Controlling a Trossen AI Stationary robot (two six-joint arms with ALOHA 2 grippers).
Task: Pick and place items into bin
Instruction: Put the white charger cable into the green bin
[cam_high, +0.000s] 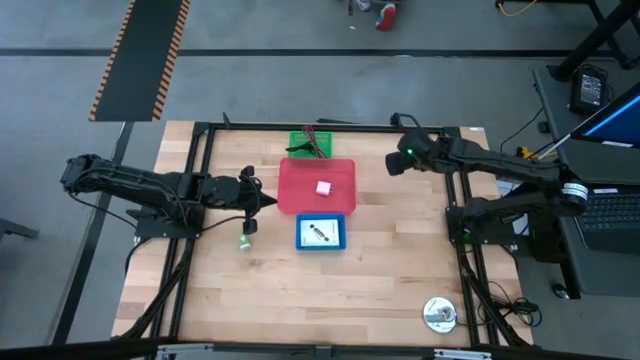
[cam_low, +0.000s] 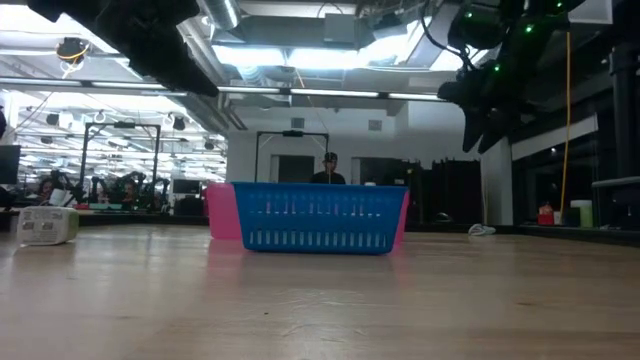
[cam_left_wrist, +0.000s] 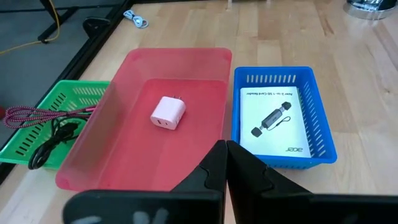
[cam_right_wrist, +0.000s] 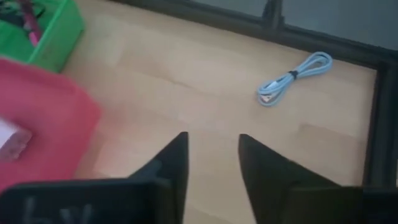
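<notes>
On the wooden table (cam_high: 330, 300), the left gripper (cam_left_wrist: 225, 149) is closed empty, the right gripper (cam_right_wrist: 211, 146) parted above bare boards.

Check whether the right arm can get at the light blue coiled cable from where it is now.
Probably yes. The right gripper hangs open above bare wood, and the light blue coiled cable lies alone ahead of it, with nothing between them.

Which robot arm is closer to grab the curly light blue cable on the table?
Right. The right gripper is open with the light blue cable just ahead; the left gripper is shut beside the red bin.
</notes>
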